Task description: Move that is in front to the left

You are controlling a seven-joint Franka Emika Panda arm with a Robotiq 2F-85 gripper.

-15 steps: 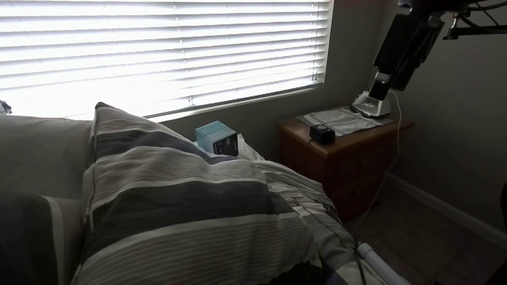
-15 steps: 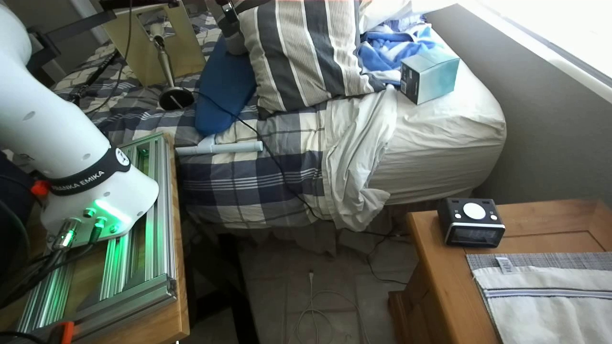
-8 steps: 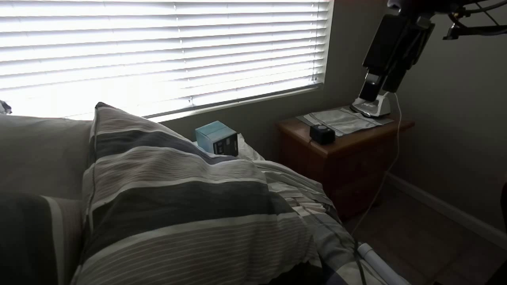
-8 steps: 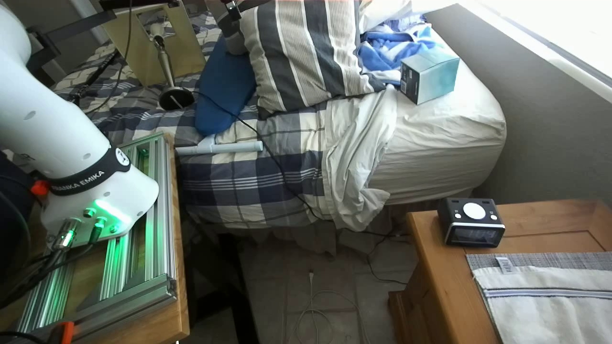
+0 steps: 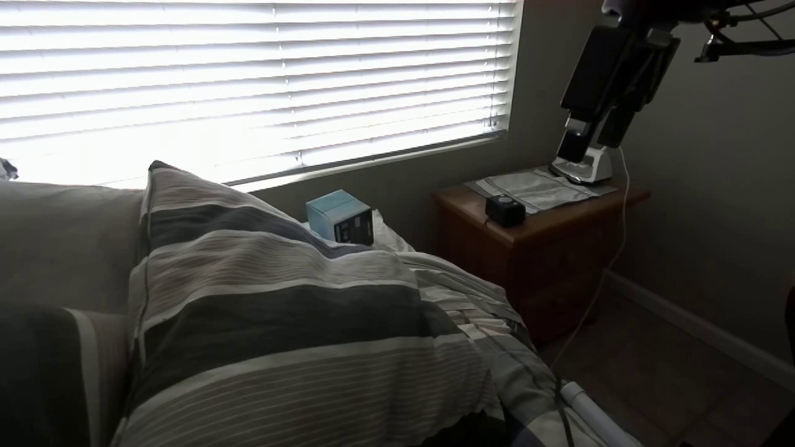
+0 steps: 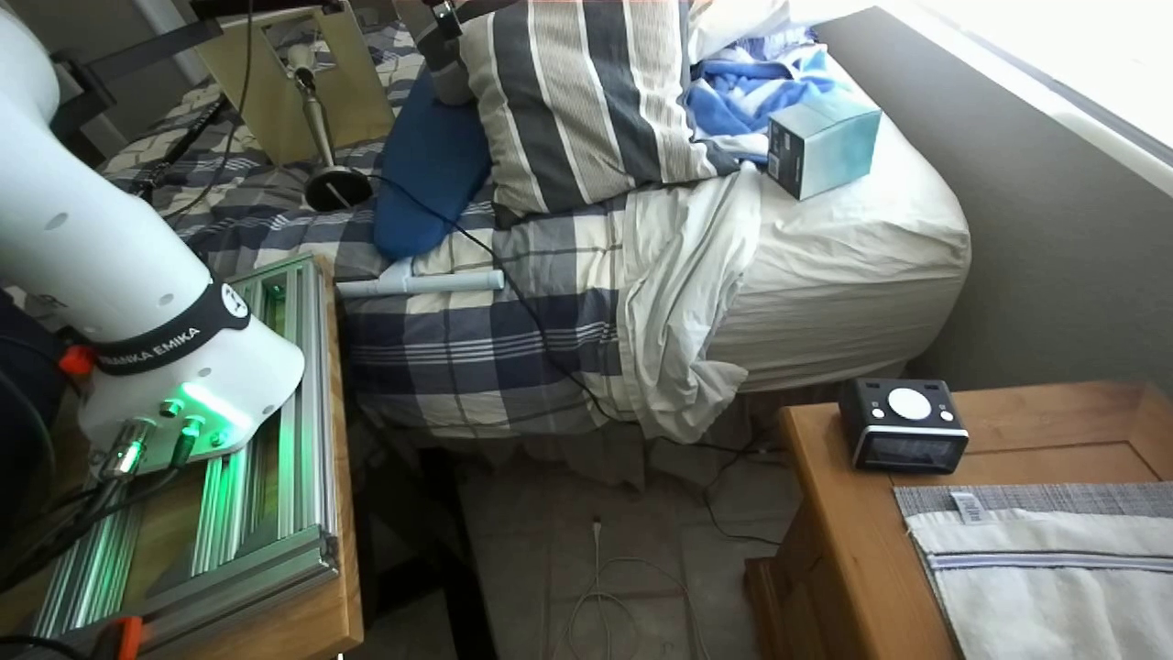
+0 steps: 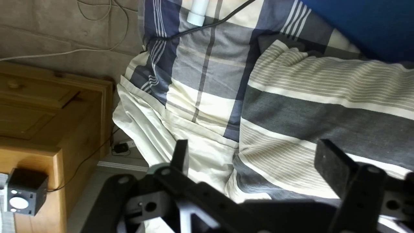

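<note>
A: What just changed?

B: The dark two-sided jaws slid a little toward the left edge of an exterior view, to the side where the big grey-and-cream striped cloth pillow (image 5: 298,310) is. The last bit was the smaller one, so maybe they are slowing down.

A: Did anything else move?

B: Not that I can see. The pillow has stayed put on the white-sheeted bed (image 6: 816,293). So has the pale blue square box (image 6: 834,151) near its corner. The small black clock (image 6: 907,426) is in the same spot on the brown wooden desk (image 6: 852,513).

A: Are the jaws holding anything?

B: No — in the wrist view they are spread wide, with nothing in their grip.

A: Which thing must go left?

B: The words don't say. I'd guess the pillow, but it could be the box.

A: So what does that little slide mean?

B: I think they are only lining up, so the job isn't done. Next they'd need to come down and pinch — how far down, I can't tell.
</note>
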